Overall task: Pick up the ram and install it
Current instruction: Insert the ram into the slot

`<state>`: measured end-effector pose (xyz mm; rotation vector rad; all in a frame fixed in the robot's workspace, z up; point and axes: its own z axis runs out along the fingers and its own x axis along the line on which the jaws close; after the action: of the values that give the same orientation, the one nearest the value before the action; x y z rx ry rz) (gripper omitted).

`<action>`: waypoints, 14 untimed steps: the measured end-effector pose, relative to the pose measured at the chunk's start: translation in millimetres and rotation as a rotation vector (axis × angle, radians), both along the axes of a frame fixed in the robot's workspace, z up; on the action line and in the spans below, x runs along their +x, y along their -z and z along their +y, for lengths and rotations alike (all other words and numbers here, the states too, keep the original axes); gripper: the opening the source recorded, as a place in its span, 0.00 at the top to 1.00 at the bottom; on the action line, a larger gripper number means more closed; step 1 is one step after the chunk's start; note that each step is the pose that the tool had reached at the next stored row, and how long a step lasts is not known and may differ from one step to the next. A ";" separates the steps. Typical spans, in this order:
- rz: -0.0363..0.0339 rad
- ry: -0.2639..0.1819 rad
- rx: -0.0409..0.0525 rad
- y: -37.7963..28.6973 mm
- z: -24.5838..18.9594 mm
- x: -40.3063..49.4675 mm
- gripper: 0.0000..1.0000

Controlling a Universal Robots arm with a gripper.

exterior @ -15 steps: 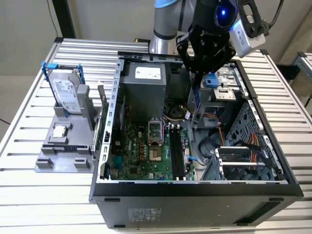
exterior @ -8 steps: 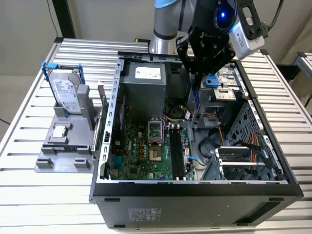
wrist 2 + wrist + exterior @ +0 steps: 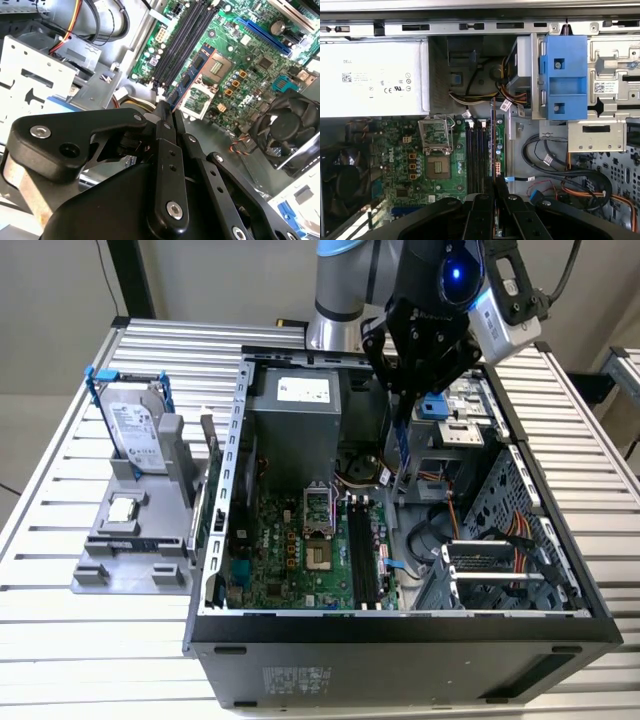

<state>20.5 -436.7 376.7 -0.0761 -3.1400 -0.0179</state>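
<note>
My gripper [image 3: 402,408] is clamped on the ram [image 3: 403,450], which hangs upright in the upper middle of the exterior view, above the memory slots [image 3: 362,555] lower down, so it is picked up but not yet installed.

Cables [image 3: 547,161] and drive cage [image 3: 602,132] beside ram [image 3: 192,72]
</note>
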 end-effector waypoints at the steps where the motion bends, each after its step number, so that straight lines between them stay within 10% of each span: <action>1: 0.0000 0.000 -0.0003 0.3 0.0 0.0 1.00; 14: 0.0000 0.002 -0.0031 3.5 0.0 0.0 1.00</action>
<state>20.5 -436.8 373.2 -0.0790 -3.1400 -0.0130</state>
